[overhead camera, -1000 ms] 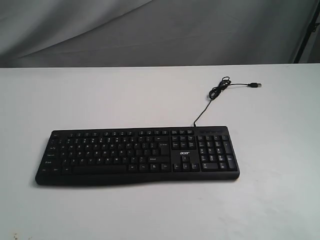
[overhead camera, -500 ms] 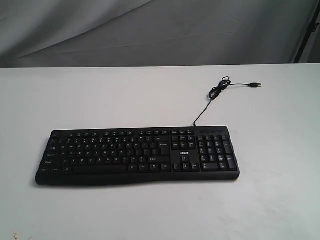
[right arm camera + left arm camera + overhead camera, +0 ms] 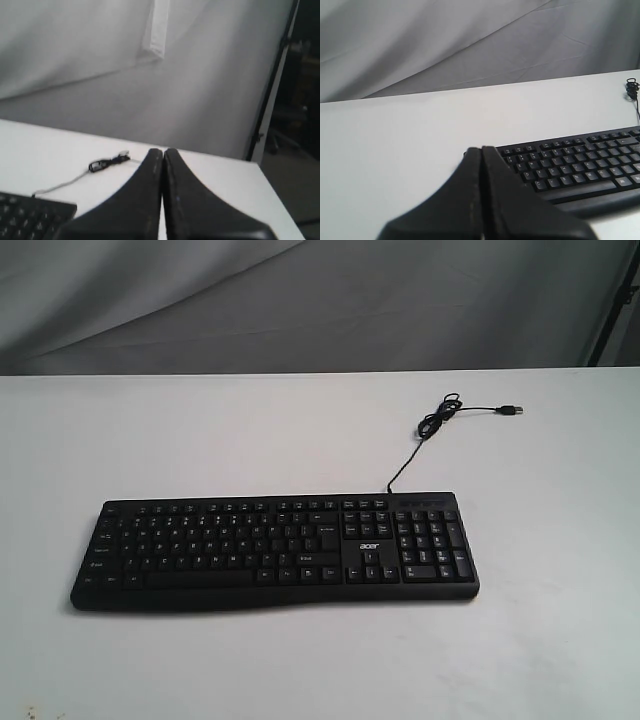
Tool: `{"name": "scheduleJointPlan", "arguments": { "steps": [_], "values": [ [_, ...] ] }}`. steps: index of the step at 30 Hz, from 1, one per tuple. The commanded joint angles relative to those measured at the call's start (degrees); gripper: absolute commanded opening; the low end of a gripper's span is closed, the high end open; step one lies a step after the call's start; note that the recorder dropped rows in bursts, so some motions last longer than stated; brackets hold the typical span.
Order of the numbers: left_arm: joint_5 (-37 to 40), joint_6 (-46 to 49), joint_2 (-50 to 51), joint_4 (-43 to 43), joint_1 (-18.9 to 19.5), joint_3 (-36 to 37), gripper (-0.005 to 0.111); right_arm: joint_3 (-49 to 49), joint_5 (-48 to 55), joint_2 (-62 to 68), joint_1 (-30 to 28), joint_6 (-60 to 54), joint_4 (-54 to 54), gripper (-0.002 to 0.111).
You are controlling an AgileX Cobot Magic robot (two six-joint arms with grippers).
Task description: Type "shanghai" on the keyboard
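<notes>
The black keyboard (image 3: pixel 275 550) lies flat on the white table, number pad to the right, with a white "acer" logo above the arrow keys. Its thin cable (image 3: pixel 425 430) loops behind it and ends in a loose USB plug (image 3: pixel 512 410). Neither arm shows in the exterior view. In the left wrist view my left gripper (image 3: pixel 481 149) is shut, empty, held off the keyboard's (image 3: pixel 580 167) end. In the right wrist view my right gripper (image 3: pixel 163 151) is shut, empty, with the keyboard's corner (image 3: pixel 30 215) and the coiled cable (image 3: pixel 107 162) to one side.
The white table (image 3: pixel 300 430) ends at a grey cloth backdrop (image 3: pixel 300 300). A dark stand pole (image 3: pixel 272 85) rises past the table's right edge.
</notes>
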Motion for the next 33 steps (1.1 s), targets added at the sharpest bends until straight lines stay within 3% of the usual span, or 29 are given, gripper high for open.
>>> {"name": "scheduleJointPlan", "arguments": {
  "steps": [1,10,14,17,22,25,29,33],
  "values": [
    [-0.3,-0.2,-0.2,0.0,-0.2,0.2,0.000,0.2,-10.5,-0.3,0.2,-0.1,-0.8,0.000],
    [-0.3,-0.2,-0.2,0.0,-0.2,0.2,0.000,0.2,-22.3,-0.3,0.2,0.4,0.1,0.000],
    [-0.3,-0.2,-0.2,0.0,-0.2,0.2,0.000,0.2,-28.1,-0.3,0.2,15.0,6.9,0.000],
    [-0.3,-0.2,-0.2,0.0,-0.2,0.2,0.000,0.2,-30.7,-0.3,0.2,19.6,7.8,0.000],
    [-0.3,-0.2,-0.2,0.0,-0.2,0.2,0.000,0.2,-27.4,0.9,0.2,26.8,7.8,0.000],
    [-0.3,-0.2,-0.2,0.0,-0.2,0.2,0.000,-3.3,-20.4,5.8,0.2,27.3,6.0,0.000],
    [-0.3,-0.2,-0.2,0.0,-0.2,0.2,0.000,-11.5,-19.0,16.2,0.3,39.4,-9.8,0.000],
    [-0.3,-0.2,-0.2,0.0,-0.2,0.2,0.000,-20.7,-29.5,28.3,0.3,64.0,-45.3,0.000]
  ]
}}
